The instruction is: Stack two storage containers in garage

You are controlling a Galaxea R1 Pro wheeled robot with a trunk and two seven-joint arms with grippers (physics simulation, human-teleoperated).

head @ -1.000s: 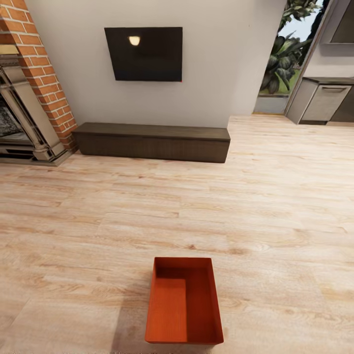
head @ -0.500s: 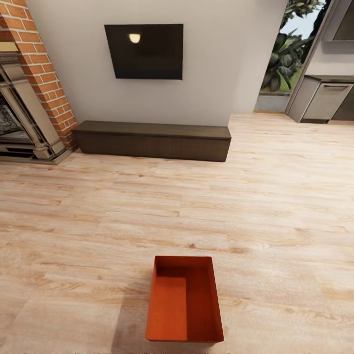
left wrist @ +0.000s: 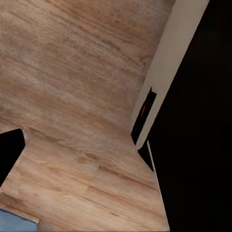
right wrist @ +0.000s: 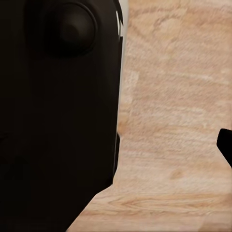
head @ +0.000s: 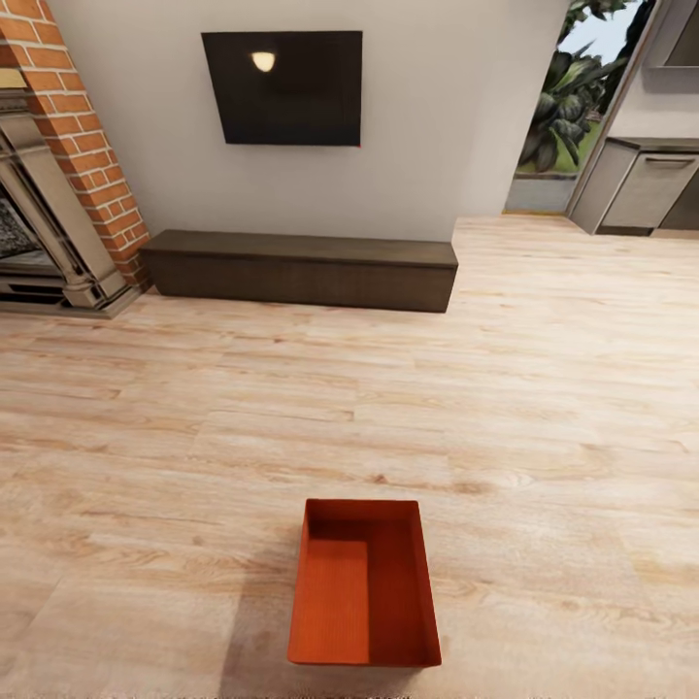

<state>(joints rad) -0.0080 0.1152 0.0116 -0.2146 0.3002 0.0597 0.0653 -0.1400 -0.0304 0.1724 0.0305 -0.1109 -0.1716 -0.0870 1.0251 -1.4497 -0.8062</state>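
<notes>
One orange-red storage container (head: 361,592) sits open and empty on the light wood-plank floor (head: 485,388) of the living room, low in the middle of the head view, close in front of me. In the left wrist view a dark fingertip (left wrist: 9,154) juts in over bare planks, beside my own dark and pale body (left wrist: 193,121). The right wrist view has a small dark fingertip (right wrist: 227,147) at its edge over the planks, next to my dark body (right wrist: 58,106). Neither wrist view has a container in it.
A long low dark bench (head: 301,267) stands against the white wall under a black screen (head: 283,87). The red brick fireplace (head: 49,223) is at the far left. At the far right is an opening with a grey cabinet (head: 641,184) and plants behind.
The whole head picture has shifted a little, with bench and screen sitting higher, so the camera has moved. The container lies where it was on the floor.
</notes>
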